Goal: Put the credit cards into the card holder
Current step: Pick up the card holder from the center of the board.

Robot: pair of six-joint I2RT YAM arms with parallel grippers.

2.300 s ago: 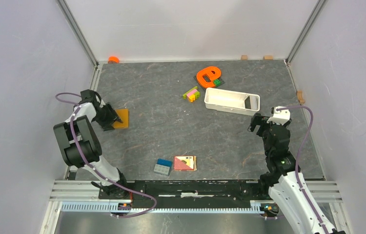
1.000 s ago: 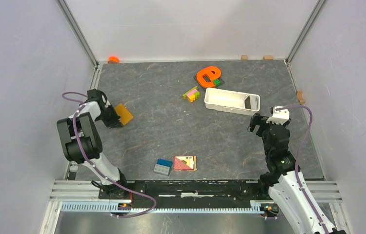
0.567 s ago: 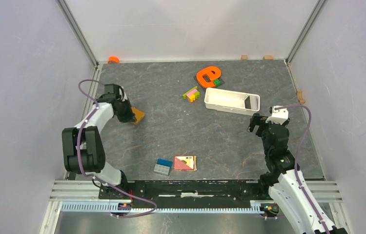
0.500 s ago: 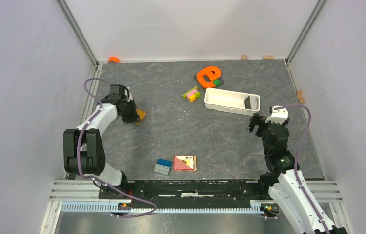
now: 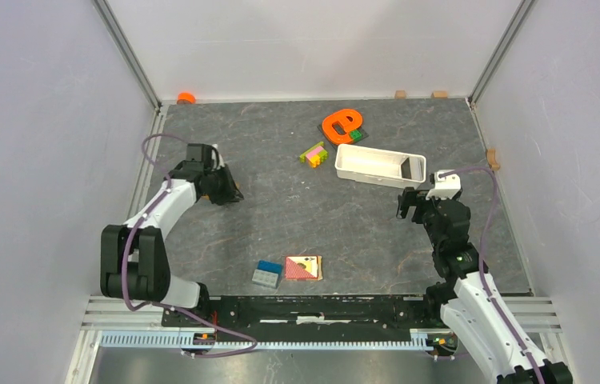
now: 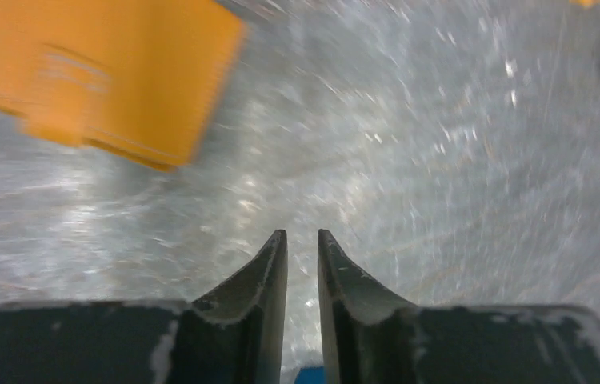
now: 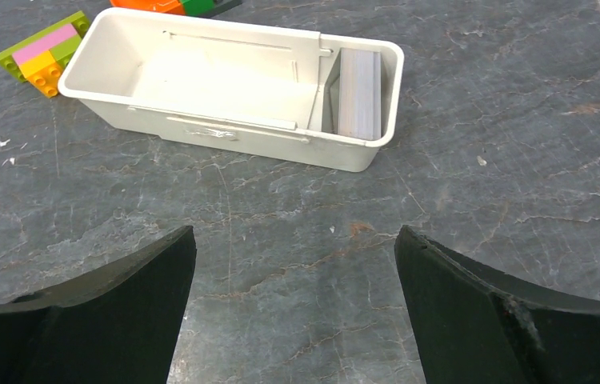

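Note:
The card holder is a flat tan-orange piece, blurred, at the top left of the left wrist view. It lies on the table ahead and to the left of my left gripper. The jaws stand nearly together with only table between them. In the top view the left gripper covers the holder. A stack of pale grey credit cards stands in the right end of the white tray, and it also shows in the top view. My right gripper is open and empty, just short of the tray.
An orange letter-shaped piece lies behind the tray and coloured bricks lie to the left of it. A blue-and-grey block and a red-and-tan tile lie near the front edge. Walls close both sides.
My left gripper has swung right, from the left edge toward the middle, and the card holder slid along with it. My right gripper has moved a little left and toward the tray.

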